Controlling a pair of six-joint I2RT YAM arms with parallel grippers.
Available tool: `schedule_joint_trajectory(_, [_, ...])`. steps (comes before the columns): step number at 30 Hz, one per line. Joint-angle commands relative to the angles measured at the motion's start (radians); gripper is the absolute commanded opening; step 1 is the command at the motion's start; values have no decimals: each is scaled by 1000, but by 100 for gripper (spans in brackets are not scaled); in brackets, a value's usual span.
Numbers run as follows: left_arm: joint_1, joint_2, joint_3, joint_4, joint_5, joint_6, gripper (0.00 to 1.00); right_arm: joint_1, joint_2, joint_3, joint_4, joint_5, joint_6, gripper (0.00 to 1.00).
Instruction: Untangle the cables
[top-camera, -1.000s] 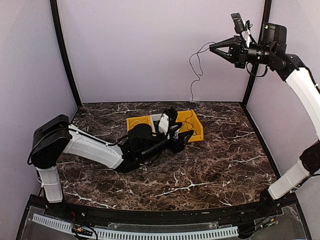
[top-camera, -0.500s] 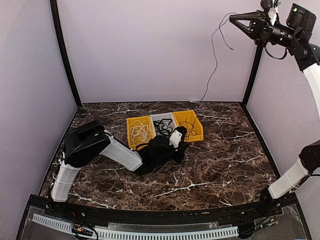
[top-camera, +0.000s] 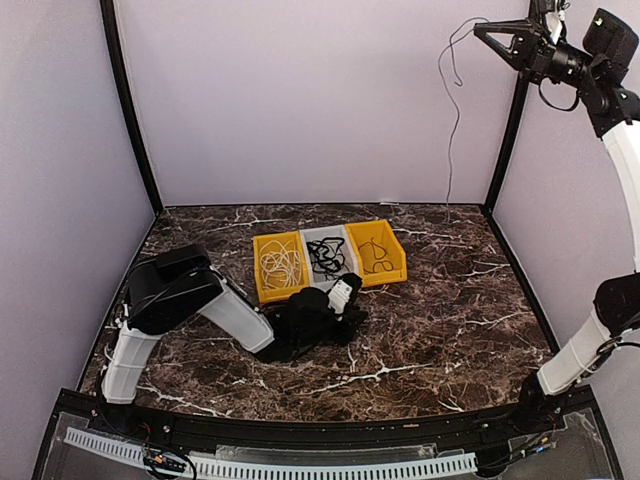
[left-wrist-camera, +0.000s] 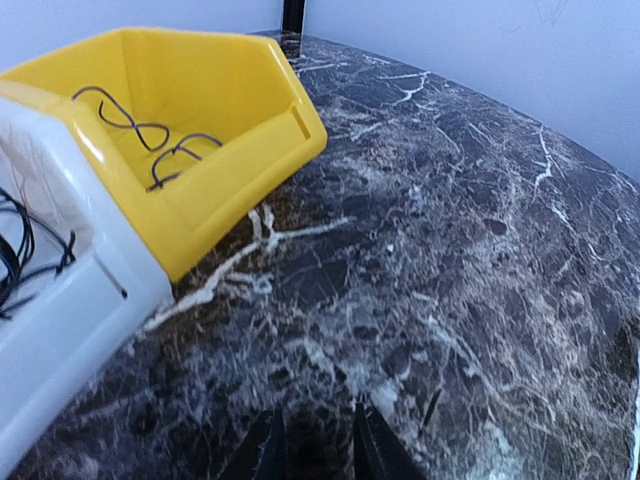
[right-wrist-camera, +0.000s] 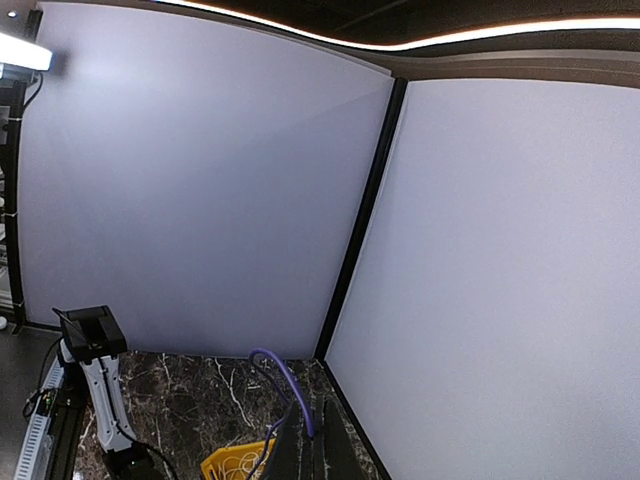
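My right gripper (top-camera: 482, 30) is raised to the top right corner and is shut on a thin dark cable (top-camera: 450, 110). The cable hangs free along the back wall. In the right wrist view it looks purplish (right-wrist-camera: 292, 385) and loops up between the fingers of the right gripper (right-wrist-camera: 318, 445). My left gripper (top-camera: 345, 300) is low on the table just in front of the bins. In the left wrist view it (left-wrist-camera: 318, 452) is slightly open and empty. White cables (top-camera: 280, 265), black cables (top-camera: 326, 258) and a dark brownish cable (top-camera: 377, 255) lie in separate bins.
Three bins stand side by side mid-table: a yellow bin (top-camera: 262, 290), a white bin (top-camera: 322, 235) and a yellow bin (top-camera: 398, 262). The right yellow bin (left-wrist-camera: 240, 190) and the white bin (left-wrist-camera: 70, 310) are close to my left fingers. Walls enclose the back and sides.
My right gripper has risen and moved right, lifting the thin cable until it hangs free. My left arm has come down to the table just in front of the bins.
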Motion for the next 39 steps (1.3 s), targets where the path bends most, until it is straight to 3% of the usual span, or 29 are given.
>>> schedule_joint_trajectory(1, [-11, -118, -86, 36, 56, -58, 29, -4, 13, -45, 29, 39, -8, 0])
schedule_joint_trajectory(6, [-40, -295, -211, 4, 45, -95, 39, -4, 6, -170, 135, 91, 10, 0])
schedule_joint_trajectory(17, [-51, -608, -489, -76, -13, -198, 45, -4, 179, -86, 113, 108, 18, 0])
schedule_joint_trajectory(26, [-51, -692, -606, -117, -93, -241, 45, -4, 267, 21, 163, 143, 49, 0])
schedule_joint_trajectory(39, [-51, -662, -576, -136, -88, -226, 45, 50, 204, 85, 136, 148, -7, 0])
